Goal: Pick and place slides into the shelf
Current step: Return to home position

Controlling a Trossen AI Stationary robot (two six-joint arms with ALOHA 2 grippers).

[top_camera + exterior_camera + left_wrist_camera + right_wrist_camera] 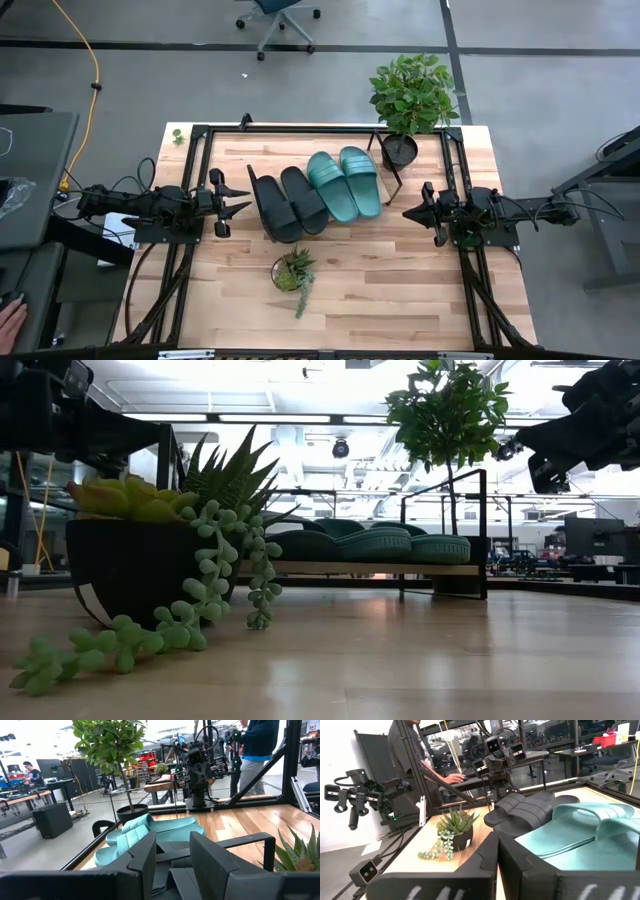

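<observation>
Four slides lie side by side on the slanted shelf [380,569] at the table's middle. The two black slides [285,203] are on the left and the two teal slides [345,183] on the right. In the low view their soles rest on the board. My left gripper [248,200] hangs open in the air just left of the leftmost black slide, pointing at it; the left wrist view shows its fingers apart [172,845]. My right gripper [405,212] is shut [497,845] and hovers right of the shelf's end frame [392,180], facing the teal slides [590,827].
A small succulent pot [292,272] stands on the near half of the table, in front of the black slides. A tall potted plant [410,100] stands at the far right corner behind the shelf. Black rig rails [455,160] line the table's sides. People stand beyond the table [257,750].
</observation>
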